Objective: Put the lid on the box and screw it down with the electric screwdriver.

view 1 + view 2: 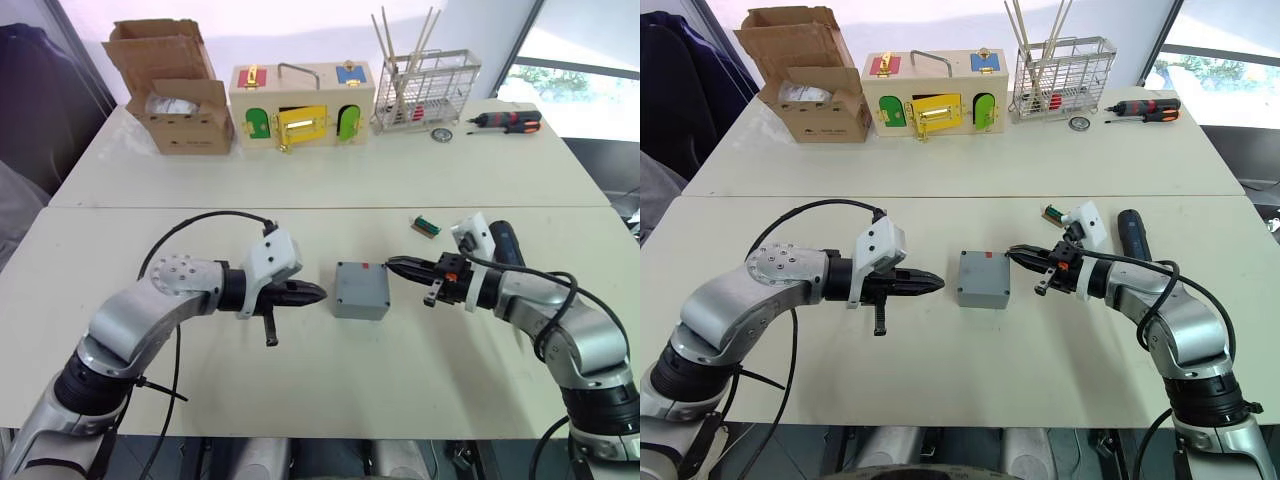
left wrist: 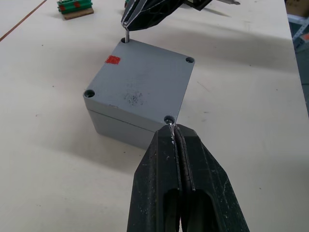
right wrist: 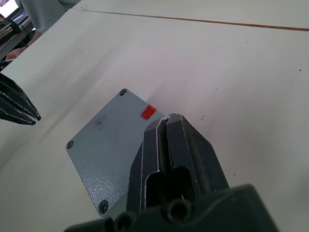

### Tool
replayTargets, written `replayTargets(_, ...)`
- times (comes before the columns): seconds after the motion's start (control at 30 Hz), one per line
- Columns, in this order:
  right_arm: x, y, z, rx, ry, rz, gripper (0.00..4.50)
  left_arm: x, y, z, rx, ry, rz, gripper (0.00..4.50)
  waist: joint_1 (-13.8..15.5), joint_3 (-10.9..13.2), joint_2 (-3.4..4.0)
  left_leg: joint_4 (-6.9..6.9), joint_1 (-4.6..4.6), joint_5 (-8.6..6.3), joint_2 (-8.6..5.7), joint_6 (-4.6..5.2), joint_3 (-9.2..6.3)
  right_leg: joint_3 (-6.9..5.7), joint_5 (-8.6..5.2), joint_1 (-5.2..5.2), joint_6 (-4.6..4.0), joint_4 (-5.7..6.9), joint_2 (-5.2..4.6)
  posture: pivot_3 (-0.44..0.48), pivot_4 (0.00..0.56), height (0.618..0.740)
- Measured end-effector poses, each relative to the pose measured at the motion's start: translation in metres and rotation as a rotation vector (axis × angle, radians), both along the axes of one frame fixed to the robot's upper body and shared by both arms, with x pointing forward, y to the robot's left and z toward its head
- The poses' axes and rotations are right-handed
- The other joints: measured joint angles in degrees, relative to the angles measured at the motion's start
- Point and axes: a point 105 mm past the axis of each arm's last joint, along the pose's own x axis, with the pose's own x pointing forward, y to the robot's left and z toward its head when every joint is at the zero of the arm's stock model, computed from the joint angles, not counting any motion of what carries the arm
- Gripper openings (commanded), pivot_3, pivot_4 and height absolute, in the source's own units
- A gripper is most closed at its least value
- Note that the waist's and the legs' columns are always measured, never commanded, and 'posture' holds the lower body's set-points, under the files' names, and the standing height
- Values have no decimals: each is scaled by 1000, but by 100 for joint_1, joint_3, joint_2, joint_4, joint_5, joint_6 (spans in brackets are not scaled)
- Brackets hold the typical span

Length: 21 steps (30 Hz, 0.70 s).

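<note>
The grey box (image 1: 361, 300) stands in the middle of the near table with the lid (image 2: 140, 82) lying flat on it, a red mark near one corner. My left gripper (image 1: 322, 294) is shut, its tip off to the left of the box, with nothing held at the tip. My right gripper (image 1: 390, 264) is shut on a thin screw (image 2: 125, 36) standing over the far right corner hole. The electric screwdriver (image 1: 505, 240) lies on the table behind my right forearm.
On the far table stand a cardboard box (image 1: 185, 110), a wooden latch box (image 1: 300, 105) and a wire basket (image 1: 425, 90), with a red-and-black screwdriver (image 1: 508, 122) at the right. A small green part (image 1: 426, 226) lies just beyond my right gripper.
</note>
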Motion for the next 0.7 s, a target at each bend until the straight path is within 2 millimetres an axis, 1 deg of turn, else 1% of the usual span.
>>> replayTargets(0.3,1,2,-6,-23,2,10,28,0,-1,0,0,-3,1,0,-2,0,0,0,0,0,0,0,0,0,0,0,0,0,0,0,150,730)
replayTargets(0.33,1,3,-6,-23,2,13,282,0,-1,0,0,-3,1,0,-2,0,0,0,0,0,0,0,0,0,0,0,0,0,0,0,150,730)
replayTargets(0.4,0,3,-7,-28,4,22,939,1,-1,0,-2,-6,3,0,-2,0,0,0,0,0,0,0,0,0,0,0,0,0,0,0,150,730)
replayTargets(0.43,0,4,-7,-30,6,28,1374,1,-1,0,-2,-7,5,0,-2,0,0,0,0,0,0,0,0,0,0,0,0,0,0,0,150,730)
replayTargets(0.47,0,4,-7,-31,7,32,1961,1,-1,0,-2,-8,6,0,-1,0,0,0,0,0,0,0,0,0,0,0,0,0,0,0,150,730)
replayTargets(0.57,-1,3,-7,-40,8,41,3386,1,-2,0,-5,-11,7,0,0,0,0,0,0,0,0,0,0,0,0,0,0,0,0,0,150,730)
replayTargets(0.6,-2,2,-7,-41,8,42,3689,1,-2,1,-10,-11,6,0,0,0,0,0,0,0,0,0,0,0,0,0,0,0,0,0,150,730)
replayTargets(0.63,-2,2,-6,-42,7,44,4085,1,-3,1,-13,-12,3,0,-1,0,0,0,0,0,0,0,0,0,0,0,0,0,0,0,150,730)
replayTargets(0.67,-1,2,-6,-43,5,43,4321,1,-4,1,-16,-14,1,0,-2,0,0,0,0,0,0,0,0,0,0,0,0,0,0,0,150,730)
replayTargets(0.7,-1,1,-5,-47,1,40,4439,1,-5,2,-21,-16,-1,0,1,0,0,0,0,0,0,0,0,0,0,0,0,0,0,0,150,730)
